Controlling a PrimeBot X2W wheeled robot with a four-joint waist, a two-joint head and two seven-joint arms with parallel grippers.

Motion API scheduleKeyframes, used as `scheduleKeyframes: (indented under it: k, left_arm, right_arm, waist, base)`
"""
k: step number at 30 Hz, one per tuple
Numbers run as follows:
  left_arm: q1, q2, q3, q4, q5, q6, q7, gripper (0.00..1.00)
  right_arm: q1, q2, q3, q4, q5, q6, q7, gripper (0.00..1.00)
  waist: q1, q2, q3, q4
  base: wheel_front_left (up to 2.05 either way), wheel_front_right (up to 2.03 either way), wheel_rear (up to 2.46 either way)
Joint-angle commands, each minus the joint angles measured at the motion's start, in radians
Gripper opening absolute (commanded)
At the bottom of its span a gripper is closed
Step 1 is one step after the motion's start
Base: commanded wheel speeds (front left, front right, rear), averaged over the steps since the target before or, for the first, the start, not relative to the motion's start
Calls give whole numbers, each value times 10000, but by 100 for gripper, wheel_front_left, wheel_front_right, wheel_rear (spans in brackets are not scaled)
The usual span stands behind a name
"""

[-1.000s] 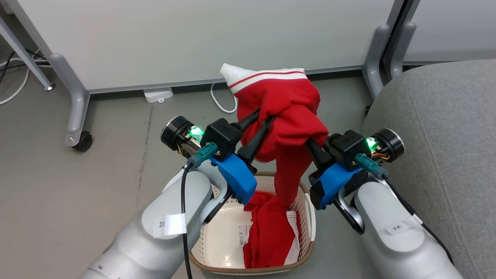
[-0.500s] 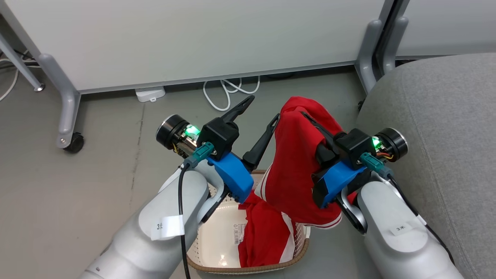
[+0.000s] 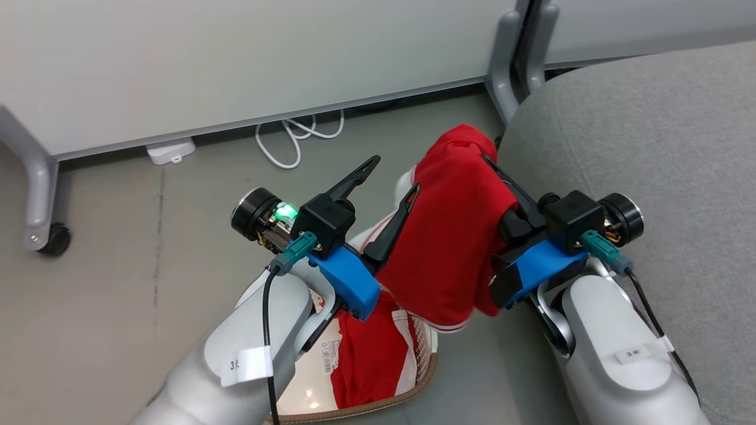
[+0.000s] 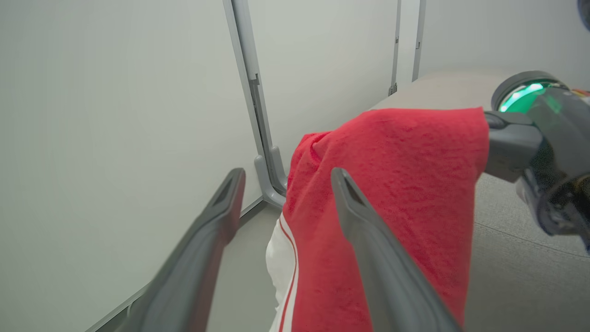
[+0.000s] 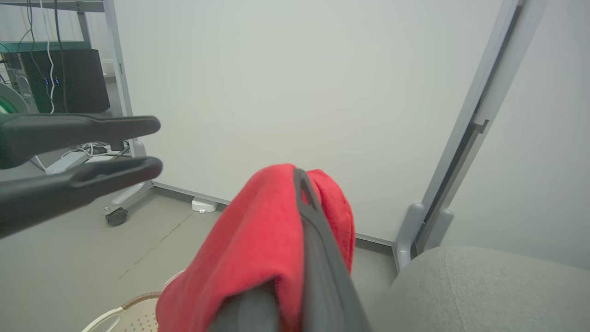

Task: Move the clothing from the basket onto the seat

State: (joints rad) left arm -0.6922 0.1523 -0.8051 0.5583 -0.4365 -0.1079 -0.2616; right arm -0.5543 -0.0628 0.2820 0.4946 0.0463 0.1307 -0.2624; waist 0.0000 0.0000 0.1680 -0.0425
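One piece of the red clothing (image 3: 455,236) hangs off the floor, pinched in my right gripper (image 3: 489,160), which is shut on it; a dark finger (image 5: 302,189) lies over the fabric. It hangs beside the rounded edge of the grey seat (image 3: 649,136), with its white-striped hem just above the basket's right rim. My left gripper (image 3: 393,177) stands open just left of the garment, nothing between its fingers (image 4: 230,193). The cream basket (image 3: 407,396) sits on the floor below my arms. A second red garment (image 3: 366,360) with a white panel lies in the basket.
White partition panels on grey wheeled legs (image 3: 41,195) stand behind. A white power adapter (image 3: 170,150) and a coiled cable (image 3: 295,136) lie on the floor at the panel's foot. A second partition leg (image 3: 502,82) stands against the seat's far corner.
My left gripper opened and let go of the red garment. The right gripper carried it rightward toward the seat. The head camera turned right, shifting the whole picture.
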Motion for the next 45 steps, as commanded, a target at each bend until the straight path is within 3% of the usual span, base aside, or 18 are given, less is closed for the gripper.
scheduleKeyframes:
  k: [1, 29, 45]
  left_arm:
    - [149, 40, 66, -67, 96, -16, -52, 100]
    - [873, 239, -89, -1074, 860, -172, -50, 100]
    - [757, 114, -468, -1143, 860, -236, -50, 100]
  right_arm:
    - [161, -17, -118, -142, 73, 1, -39, 0]
    - [1432, -380, -2726, -2430, -38, 1, -39, 0]
    - [2353, -96, -3497, -2817, 40, 1, -38, 0]
  waist:
    - [0, 0, 62, -223]
    - [0, 0, 740, -2791]
    - [0, 0, 944, -3274]
  base:
    - [0, 0, 0]
    - [0, 0, 0]
    - [0, 0, 0]
